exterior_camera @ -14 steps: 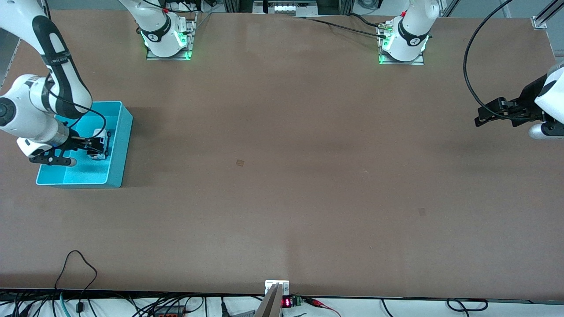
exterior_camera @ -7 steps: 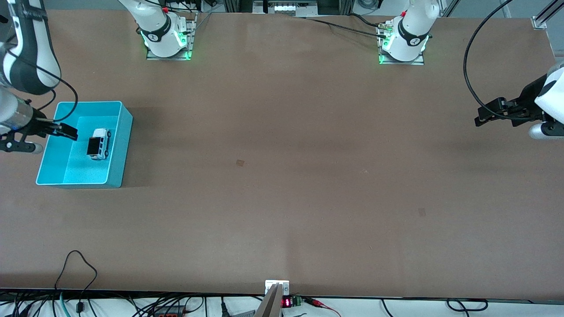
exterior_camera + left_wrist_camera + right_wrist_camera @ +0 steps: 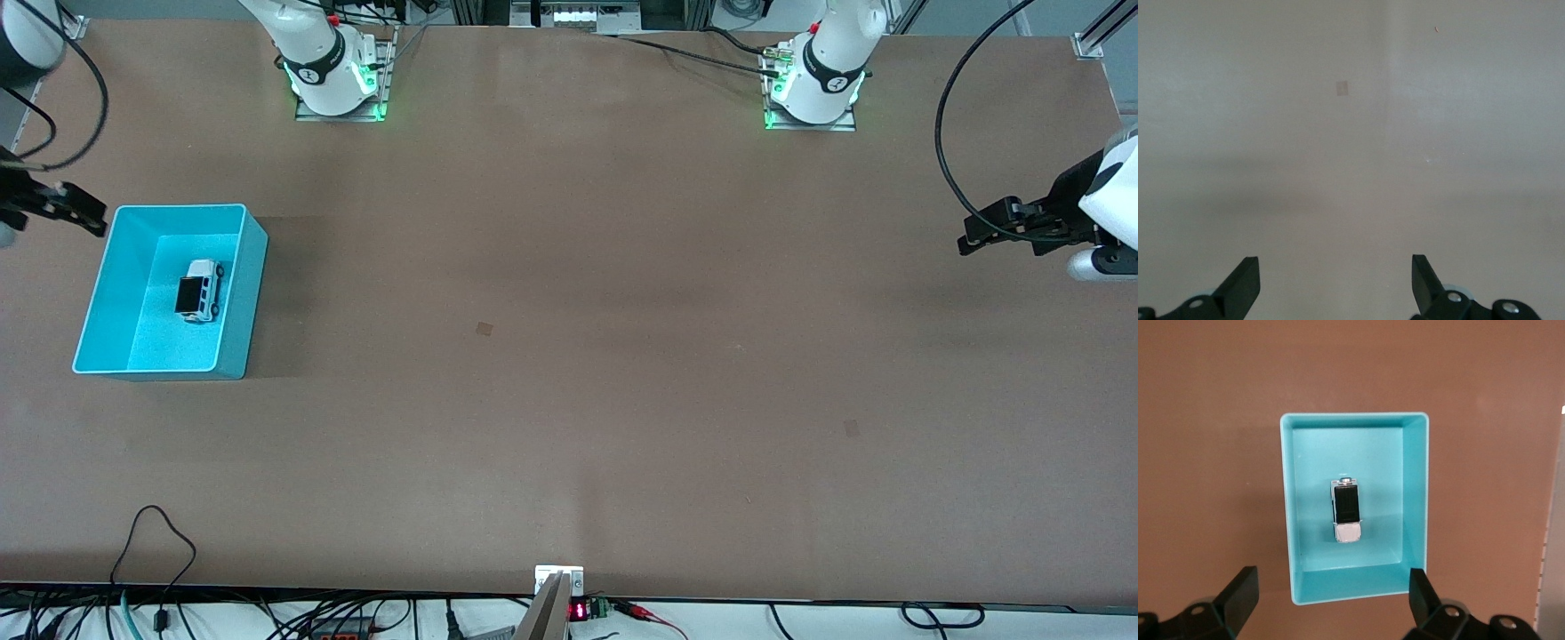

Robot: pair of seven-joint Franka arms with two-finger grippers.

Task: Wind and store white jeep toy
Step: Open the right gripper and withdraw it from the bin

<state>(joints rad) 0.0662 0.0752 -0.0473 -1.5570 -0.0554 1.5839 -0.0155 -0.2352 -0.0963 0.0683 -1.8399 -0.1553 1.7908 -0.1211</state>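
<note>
The white jeep toy [image 3: 199,291] [image 3: 1347,510], with its black rear roof panel, lies alone on the floor of the turquoise bin [image 3: 253,293] [image 3: 1415,487] at the right arm's end of the table. My right gripper [image 3: 53,213] [image 3: 1333,580] hangs open and empty, high over the table edge beside the bin, and looks down into it. My left gripper [image 3: 978,229] [image 3: 1335,262] waits open over bare table at the left arm's end, with nothing between its fingers.
Two small dark patches [image 3: 484,328] [image 3: 852,428] mark the brown tabletop. Both arm bases [image 3: 338,80] [image 3: 813,89] stand along the edge farthest from the front camera. Cables [image 3: 160,551] and a small display [image 3: 578,611] run along the nearest edge.
My right gripper has risen out of the bin and drawn off past its rim toward the right arm's end. The jeep stays in the bin. The left arm has not moved.
</note>
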